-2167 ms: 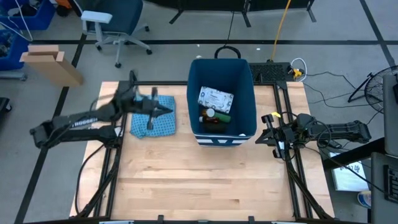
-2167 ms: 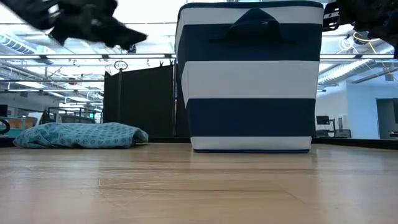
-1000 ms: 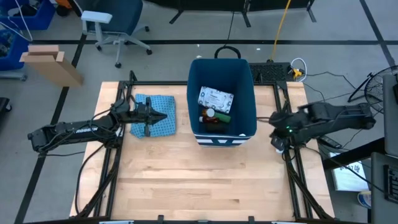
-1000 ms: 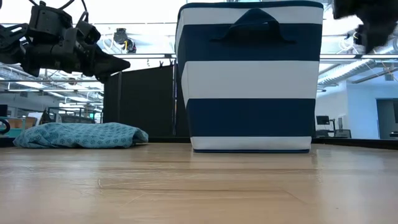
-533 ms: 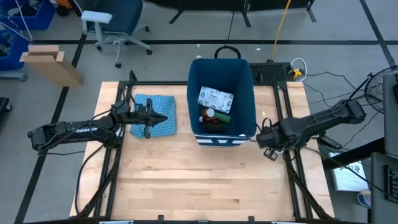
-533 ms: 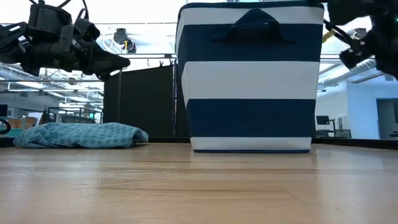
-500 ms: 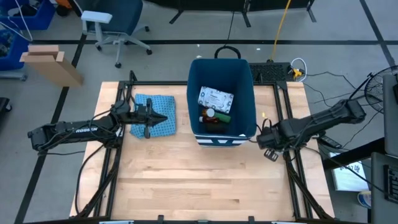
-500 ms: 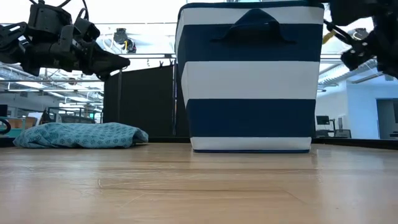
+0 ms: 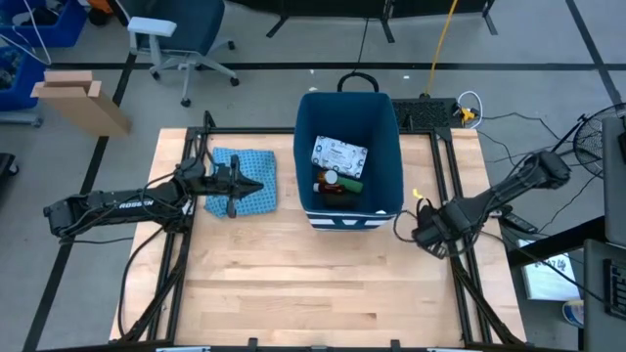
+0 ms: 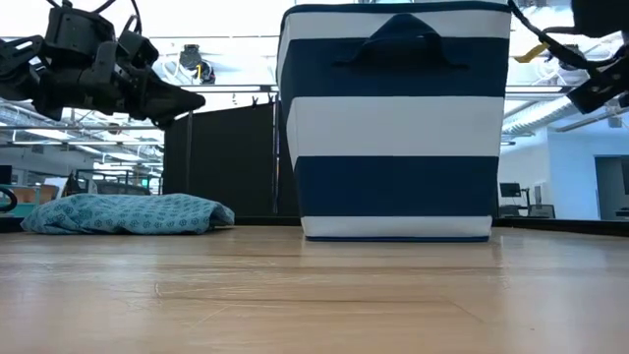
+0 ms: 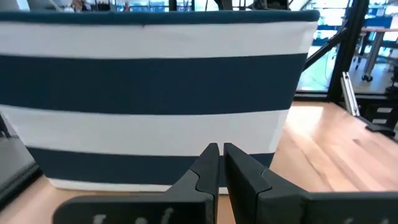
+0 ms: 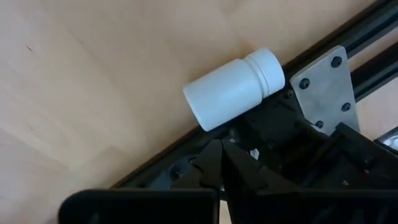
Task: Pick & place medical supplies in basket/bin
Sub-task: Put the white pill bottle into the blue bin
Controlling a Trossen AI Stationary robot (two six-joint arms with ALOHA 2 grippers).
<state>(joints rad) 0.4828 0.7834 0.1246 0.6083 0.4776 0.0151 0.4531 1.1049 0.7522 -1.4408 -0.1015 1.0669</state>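
A white bottle [image 12: 235, 88] is seen lying on its side on the counter [image 12: 74, 81], against the dark frame rail, just ahead of the right gripper [image 12: 222, 149], whose fingers are clenched together, empty; its long axis runs along the rail.

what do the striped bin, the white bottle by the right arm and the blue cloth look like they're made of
Bin: looks like fabric, matte, soft rounded corners and a sewn-looking handle.
White bottle: probably plastic, smooth with a dull sheen, ridged screw cap.
Blue cloth: woven textile, printed pattern, lying in soft folds.
Table: light wood, visible grain.
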